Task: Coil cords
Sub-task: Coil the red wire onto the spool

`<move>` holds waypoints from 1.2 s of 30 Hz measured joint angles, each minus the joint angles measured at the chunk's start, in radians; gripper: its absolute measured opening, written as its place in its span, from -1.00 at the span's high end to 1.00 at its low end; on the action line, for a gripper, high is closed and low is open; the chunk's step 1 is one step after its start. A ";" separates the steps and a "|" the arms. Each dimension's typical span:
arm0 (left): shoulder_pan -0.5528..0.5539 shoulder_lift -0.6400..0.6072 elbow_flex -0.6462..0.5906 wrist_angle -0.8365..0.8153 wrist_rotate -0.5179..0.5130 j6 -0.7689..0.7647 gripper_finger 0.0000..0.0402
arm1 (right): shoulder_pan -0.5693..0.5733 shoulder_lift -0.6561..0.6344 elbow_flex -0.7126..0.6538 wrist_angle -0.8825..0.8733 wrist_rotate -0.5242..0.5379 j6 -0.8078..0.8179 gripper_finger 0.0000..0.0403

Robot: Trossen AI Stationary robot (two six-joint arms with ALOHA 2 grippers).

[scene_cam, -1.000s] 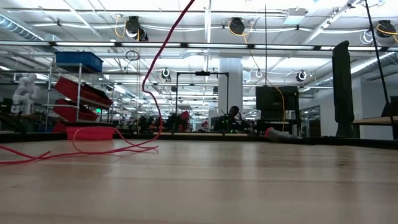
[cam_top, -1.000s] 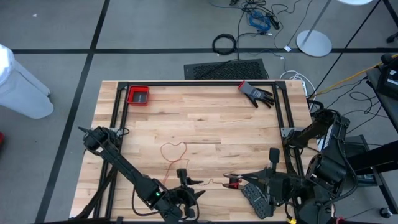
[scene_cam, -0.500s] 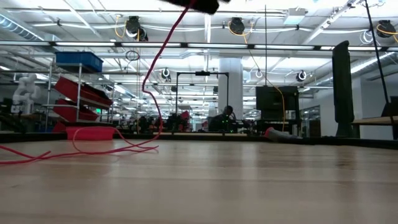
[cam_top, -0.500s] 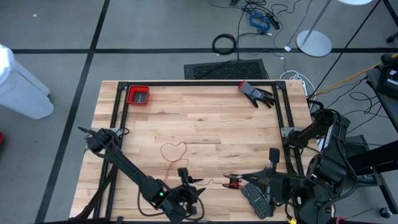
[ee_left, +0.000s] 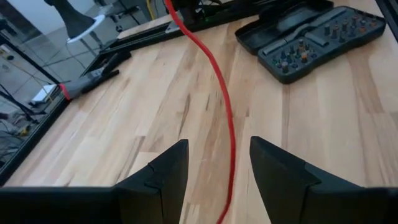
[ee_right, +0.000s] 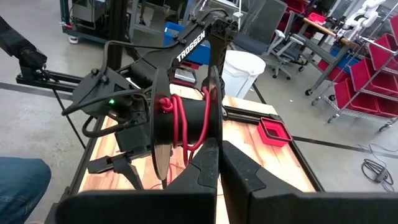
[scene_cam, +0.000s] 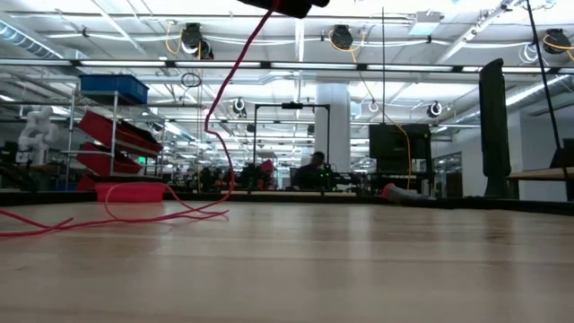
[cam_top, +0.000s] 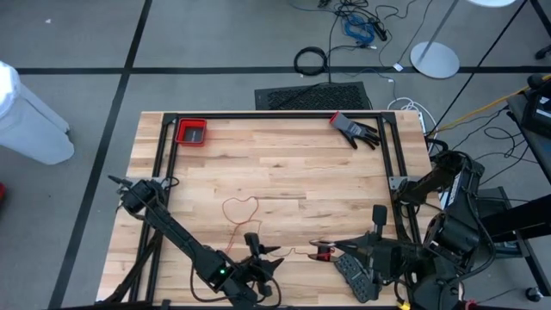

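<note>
Clearly the winding is under way but far from done. The right gripper (cam_top: 320,251), near the table's (cam_top: 284,172) front edge, has its fingers pressed together on a small black spool (ee_right: 184,127), held up off the wood, and the right wrist view shows a few turns of the thin red cord (cam_top: 239,209) already wrapped round its hub, some of them bunched rather than laid side by side. Most of the cord is still loose: from the spool it drops to the table, runs along the front edge, and lies in a heart-shaped loop at the middle of the wood, with a strand trailing back toward the front. From table height the same cord (scene_cam: 220,108) climbs steeply out of a flat tangle up to the very top of the picture. The left gripper (cam_top: 258,257) hovers low just beside that trailing strand, fingers apart, and its own camera shows the cord (ee_left: 221,93) passing between them without being pinched. A glove (cam_top: 355,129), a red tray (cam_top: 191,132) and an open bit case (cam_top: 353,272) sit clear of the work. By my reading, what remains is to guide the loose length in and wind it on, turn after turn, until the loop on the table is gone.
</note>
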 joint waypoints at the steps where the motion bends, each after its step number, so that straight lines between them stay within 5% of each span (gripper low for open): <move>1: -0.002 0.000 0.000 0.004 -0.005 0.011 0.12 | 0.000 0.000 0.000 0.000 0.000 0.000 1.00; 19: -0.019 0.000 0.000 0.001 -0.024 0.054 0.93 | 0.000 0.000 0.000 -0.003 0.000 0.000 1.00; 36: -0.009 0.000 0.000 0.009 -0.026 0.037 0.98 | -0.008 0.000 0.000 -0.001 0.000 0.000 1.00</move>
